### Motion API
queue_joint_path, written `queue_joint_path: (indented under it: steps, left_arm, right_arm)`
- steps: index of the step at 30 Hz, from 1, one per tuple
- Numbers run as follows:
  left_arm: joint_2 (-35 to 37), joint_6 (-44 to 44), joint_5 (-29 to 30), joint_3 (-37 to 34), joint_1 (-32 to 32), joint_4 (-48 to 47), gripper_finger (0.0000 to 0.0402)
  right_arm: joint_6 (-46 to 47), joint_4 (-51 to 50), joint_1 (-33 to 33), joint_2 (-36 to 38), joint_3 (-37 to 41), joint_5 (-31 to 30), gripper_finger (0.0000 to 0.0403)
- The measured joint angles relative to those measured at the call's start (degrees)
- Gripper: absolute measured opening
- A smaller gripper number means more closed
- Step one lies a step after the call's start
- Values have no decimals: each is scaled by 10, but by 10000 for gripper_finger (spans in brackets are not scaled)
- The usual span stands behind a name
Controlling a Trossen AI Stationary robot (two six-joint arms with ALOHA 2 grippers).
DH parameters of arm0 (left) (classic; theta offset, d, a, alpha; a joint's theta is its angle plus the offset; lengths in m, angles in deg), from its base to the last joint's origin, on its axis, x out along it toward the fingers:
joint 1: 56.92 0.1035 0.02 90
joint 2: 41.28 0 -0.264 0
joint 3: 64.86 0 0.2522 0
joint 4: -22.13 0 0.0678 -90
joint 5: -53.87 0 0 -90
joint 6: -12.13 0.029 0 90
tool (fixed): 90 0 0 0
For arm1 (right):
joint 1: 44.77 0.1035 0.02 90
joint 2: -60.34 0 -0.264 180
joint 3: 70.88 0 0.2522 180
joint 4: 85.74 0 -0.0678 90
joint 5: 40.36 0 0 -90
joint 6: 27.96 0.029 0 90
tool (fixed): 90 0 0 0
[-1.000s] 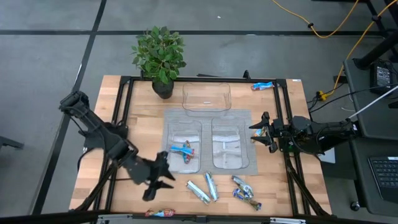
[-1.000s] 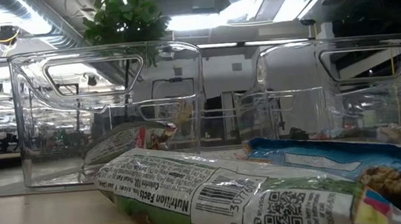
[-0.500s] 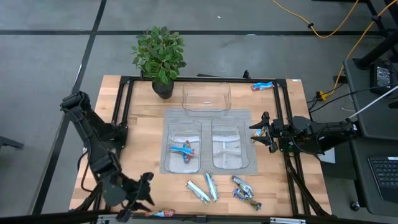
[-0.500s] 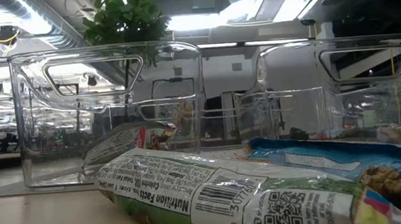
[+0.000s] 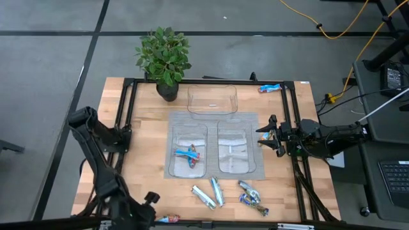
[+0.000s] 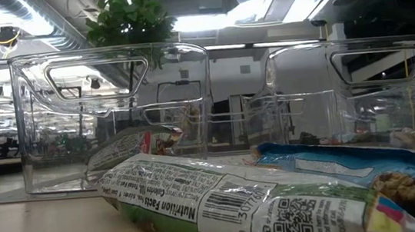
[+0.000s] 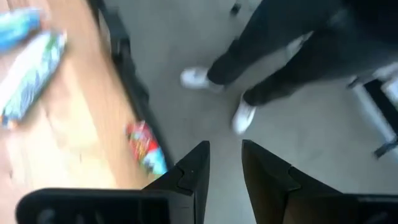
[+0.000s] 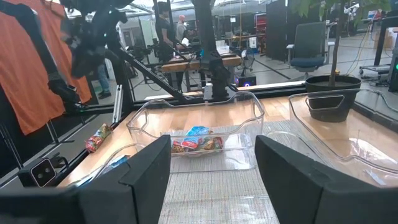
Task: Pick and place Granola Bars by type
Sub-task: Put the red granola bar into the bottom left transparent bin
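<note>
Granola bars lie scattered. Bright blue ones sit in the left clear tray; the right tray is empty. Two pale silvery-green bars and dark blue crinkly bars lie flat on the wood near the near edge. A red-and-blue bar lies at the near edge, another blue bar at the far right. My left gripper hangs mostly closed at the near-left corner, beside the red-and-blue bar. My right gripper waits open at the right tray's side.
A third clear tray stands beyond the grey mat, and a potted plant at the far edge. The black frame rails run along both sides. A person's legs and shoes stand on the floor past the near edge.
My left arm has swung from beside the left tray toward the table's near-left corner, and its gripper now points out over the near edge. The bars and my right arm have stayed where they were.
</note>
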Motion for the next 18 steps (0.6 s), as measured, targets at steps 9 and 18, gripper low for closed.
queue_joint_path:
  steps: [9, 18]
  left_arm:
    - [-82, -44, -49, 5, 0, -25, 86]
    - [-108, -54, -28, 5, 1, -37, 88]
  right_arm:
    - [0, 0, 0, 0, 0, 0, 236]
    - [0, 0, 0, 0, 0, 0, 236]
